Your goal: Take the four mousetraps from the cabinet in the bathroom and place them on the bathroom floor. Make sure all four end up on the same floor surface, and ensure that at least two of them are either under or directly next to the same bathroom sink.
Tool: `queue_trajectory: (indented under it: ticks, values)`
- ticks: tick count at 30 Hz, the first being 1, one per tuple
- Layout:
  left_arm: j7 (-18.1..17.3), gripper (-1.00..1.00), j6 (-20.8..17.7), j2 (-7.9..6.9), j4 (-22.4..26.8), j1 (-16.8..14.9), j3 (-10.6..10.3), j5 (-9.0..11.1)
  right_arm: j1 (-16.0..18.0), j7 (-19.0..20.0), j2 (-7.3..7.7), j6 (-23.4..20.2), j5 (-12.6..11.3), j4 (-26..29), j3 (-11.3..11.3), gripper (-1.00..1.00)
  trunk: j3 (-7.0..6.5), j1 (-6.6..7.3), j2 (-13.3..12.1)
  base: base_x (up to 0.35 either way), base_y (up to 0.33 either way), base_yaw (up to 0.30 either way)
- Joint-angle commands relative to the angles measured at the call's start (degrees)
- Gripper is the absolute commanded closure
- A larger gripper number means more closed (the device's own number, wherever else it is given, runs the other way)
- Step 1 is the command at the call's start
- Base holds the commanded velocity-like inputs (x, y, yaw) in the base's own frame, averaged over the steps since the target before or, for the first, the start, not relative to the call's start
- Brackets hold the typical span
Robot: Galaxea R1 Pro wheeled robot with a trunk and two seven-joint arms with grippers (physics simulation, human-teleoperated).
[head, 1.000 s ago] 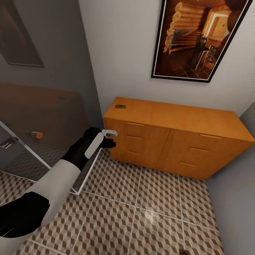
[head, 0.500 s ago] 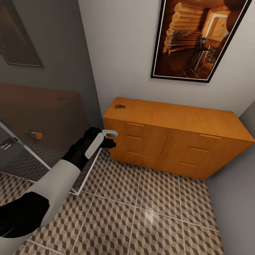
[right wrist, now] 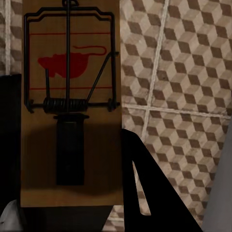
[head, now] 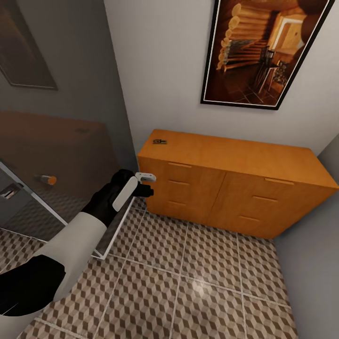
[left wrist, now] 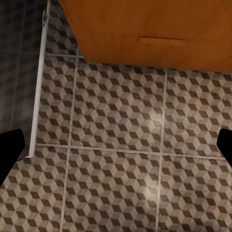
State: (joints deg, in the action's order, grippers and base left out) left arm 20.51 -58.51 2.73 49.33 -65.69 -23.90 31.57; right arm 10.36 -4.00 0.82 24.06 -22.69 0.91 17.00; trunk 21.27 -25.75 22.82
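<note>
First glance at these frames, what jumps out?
The orange-brown cabinet against the white wall, with one small mousetrap on its top near the back left corner. The left end effector hangs beside the cabinet's left front corner, over the cube-patterned floor. In the right wrist view, another mousetrap with a red mouse print sits close up.

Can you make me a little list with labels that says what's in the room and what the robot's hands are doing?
room: bathroom floor with cube-pattern tiles
cabinet: orange-brown, six drawers, all closed
mousetrap on cabinet: lies on top near the left back corner
mousetrap in right wrist view: close up, red mouse print, held between the dark fingers, floor tiles behind it
left gripper: open, empty, beside the cabinet's left front corner
picture: log interior, on the wall above the cabinet
</note>
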Motion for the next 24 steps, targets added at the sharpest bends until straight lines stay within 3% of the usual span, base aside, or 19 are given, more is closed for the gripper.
queue_trajectory:
  ticks: [1, 24]
  values:
    - [0.6, -1.00, -0.1, -0.01, 0.0, -0.1, -0.1, 0.6, 0.0, 0.0, -0.08, 0.1, -0.5, 0.0, 0.5, 1.00, 0.09, -0.03, 0.1, 0.000, 0.000, 0.000]
    - [0.6, -1.00, -0.1, 0.08, 0.0, -0.1, -0.2, 0.6, -0.2, 0.1, -0.78, 0.3, -0.8, 0.3, 0.5, 1.00, -0.04, -0.03, 0.1, 0.151, 0.085, -0.021]
